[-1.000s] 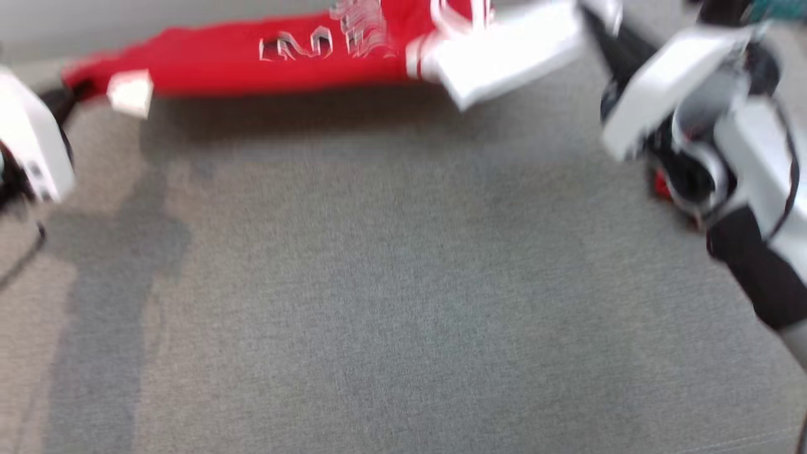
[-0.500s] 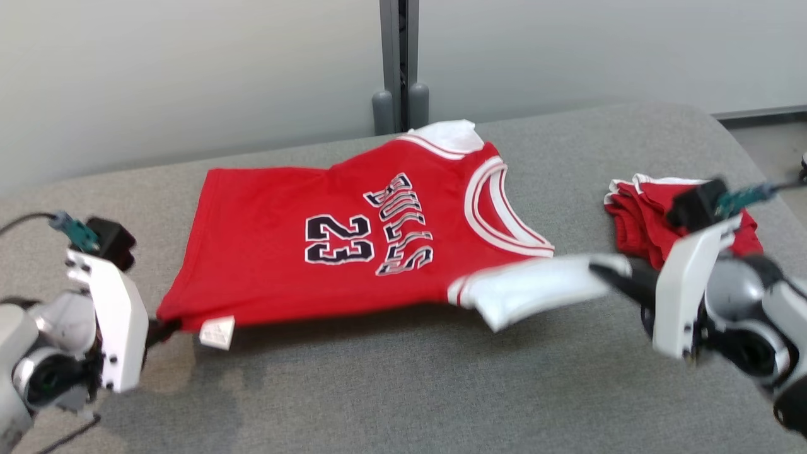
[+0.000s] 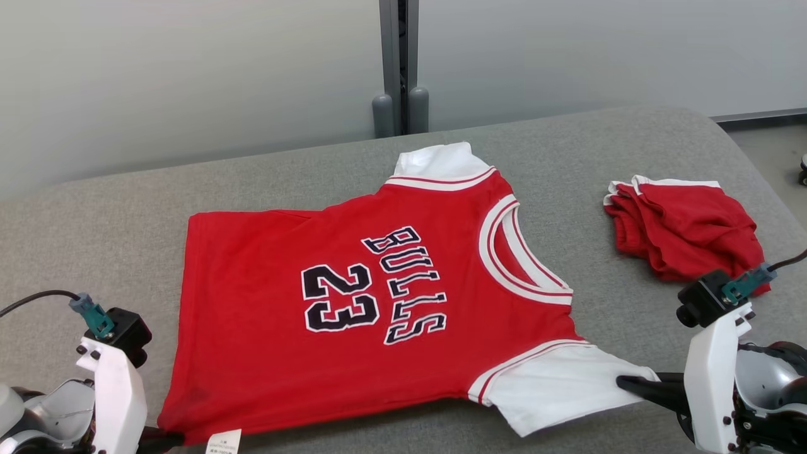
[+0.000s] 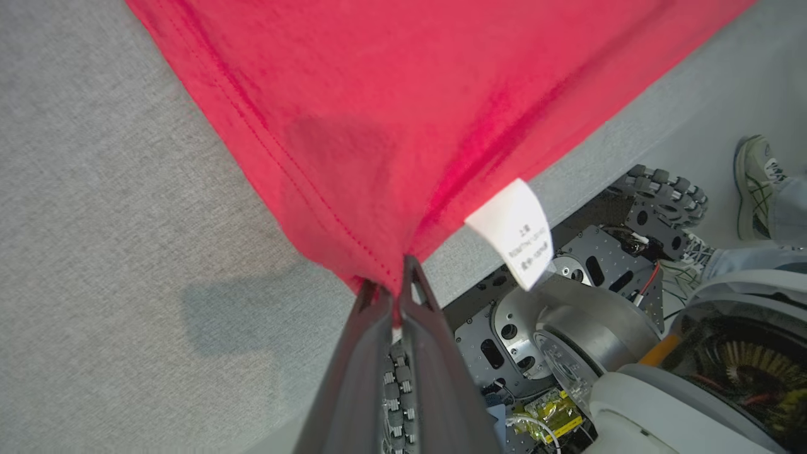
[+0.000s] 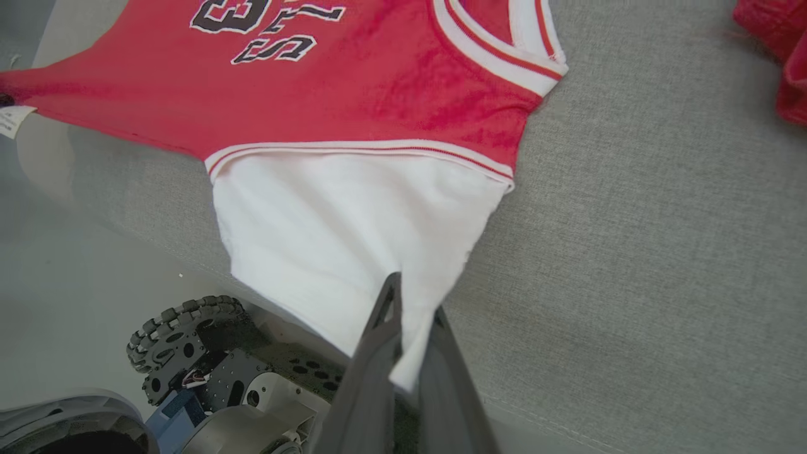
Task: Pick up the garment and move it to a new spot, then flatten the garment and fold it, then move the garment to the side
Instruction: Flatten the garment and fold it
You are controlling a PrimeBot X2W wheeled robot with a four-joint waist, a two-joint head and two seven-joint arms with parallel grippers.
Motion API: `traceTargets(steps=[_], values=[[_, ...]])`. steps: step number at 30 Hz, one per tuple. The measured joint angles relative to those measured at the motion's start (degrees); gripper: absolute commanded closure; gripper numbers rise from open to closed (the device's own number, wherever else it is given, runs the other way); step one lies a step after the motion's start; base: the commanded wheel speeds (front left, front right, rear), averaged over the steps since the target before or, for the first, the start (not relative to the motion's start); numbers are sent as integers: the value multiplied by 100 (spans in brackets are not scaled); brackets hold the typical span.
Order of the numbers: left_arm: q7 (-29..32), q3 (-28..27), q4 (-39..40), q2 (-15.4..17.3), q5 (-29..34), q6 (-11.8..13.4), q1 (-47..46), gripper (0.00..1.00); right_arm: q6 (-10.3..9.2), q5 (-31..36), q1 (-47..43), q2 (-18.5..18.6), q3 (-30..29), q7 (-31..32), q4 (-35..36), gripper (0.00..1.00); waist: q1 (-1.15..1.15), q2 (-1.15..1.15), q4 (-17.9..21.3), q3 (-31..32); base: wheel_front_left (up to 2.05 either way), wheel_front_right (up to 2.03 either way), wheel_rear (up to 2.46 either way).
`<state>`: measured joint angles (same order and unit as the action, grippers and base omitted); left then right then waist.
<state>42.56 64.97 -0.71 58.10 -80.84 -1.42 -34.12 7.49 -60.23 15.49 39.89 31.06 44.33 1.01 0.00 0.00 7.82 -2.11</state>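
Observation:
The garment (image 3: 378, 296) is a red jersey with white sleeves and black "BULLS 23" lettering, spread face up on the grey padded table (image 3: 567, 145). My left gripper (image 3: 170, 436) is shut on its near hem corner (image 4: 384, 277), beside a white care tag (image 4: 514, 230). My right gripper (image 3: 630, 383) is shut on the edge of the near white sleeve (image 5: 353, 233). The near edge of the garment is stretched between the two grippers, and the sleeve hangs slightly past the table's front edge.
A second red garment (image 3: 684, 230) lies crumpled at the table's right side. A grey post (image 3: 397, 69) stands behind the table against the pale wall. Below the table's front edge are the robot's wheeled base (image 4: 567, 315) and a person's shoe (image 4: 753, 183).
The head camera has tilted up, and the view has shifted. Both grippers have drawn the garment toward the near edge, and it now lies flatter and more spread.

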Motion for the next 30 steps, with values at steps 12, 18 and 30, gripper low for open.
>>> traceTargets(steps=[12, 18, 30], values=[[326, -303, 248, 165, -178, 199, -413, 100, 0, 1139, 229, -1218, -1397, 1700, 624, 100, 0, 0, -75, -516, 0, 0, 0], [832, -539, -335, -137, -358, 120, -1128, 100, 0, 1719, 977, -1984, -1947, 2484, 208, 100, 0, 0, -154, -1019, 0, 0, 0], [1424, -633, -1239, -642, -354, -65, -1974, 100, 0, 2466, 1727, -2625, -2662, 2628, -449, 100, 0, 0, -210, -1582, 0, 0, 0]])
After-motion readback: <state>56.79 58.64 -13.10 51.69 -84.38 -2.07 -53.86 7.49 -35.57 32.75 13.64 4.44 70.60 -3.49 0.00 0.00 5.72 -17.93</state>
